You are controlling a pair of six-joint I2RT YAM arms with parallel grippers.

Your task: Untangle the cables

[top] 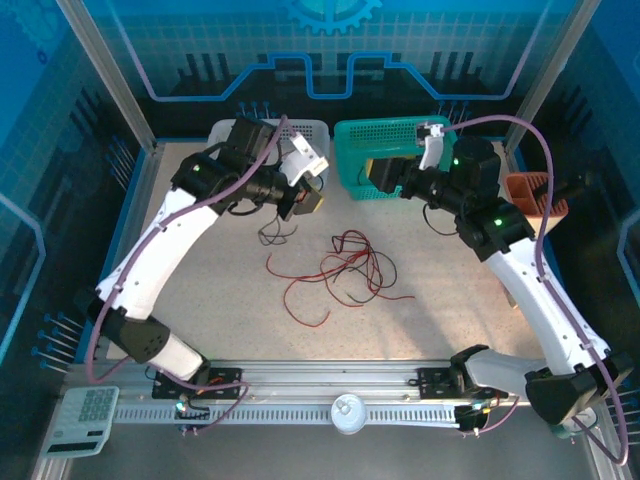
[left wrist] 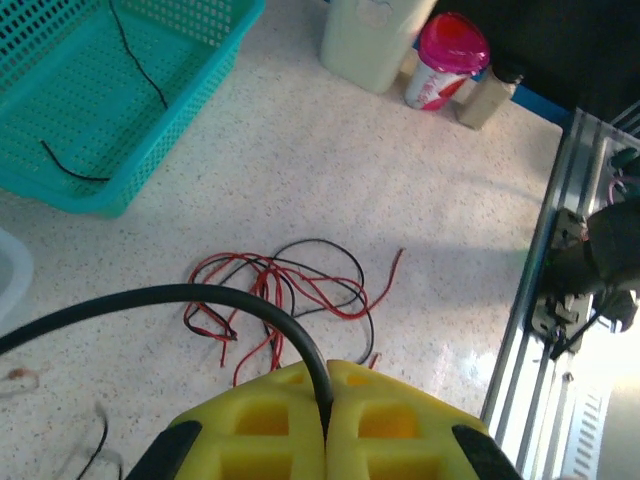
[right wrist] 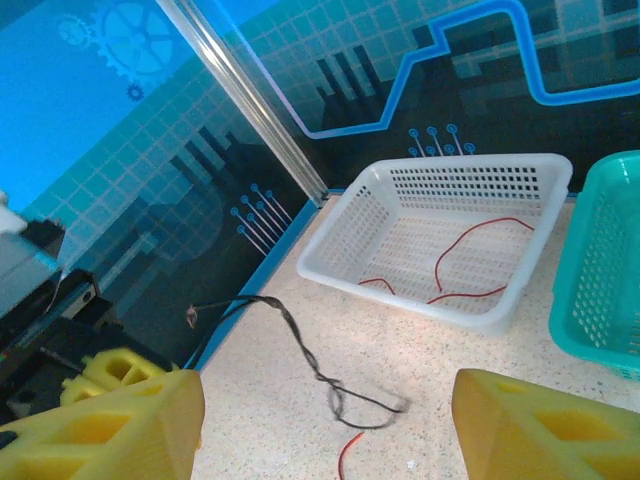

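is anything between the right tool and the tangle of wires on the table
Nothing visible. The right tool hangs open near the teal basket, and only bare table lies between it and the tangle of red and black wires.

The speckled pale table carries a loose tangle of red and black cables near its middle. At the far edge a white basket and a teal basket stand side by side (each with a strand or two inside). An orange-brown holder sits at the far right.
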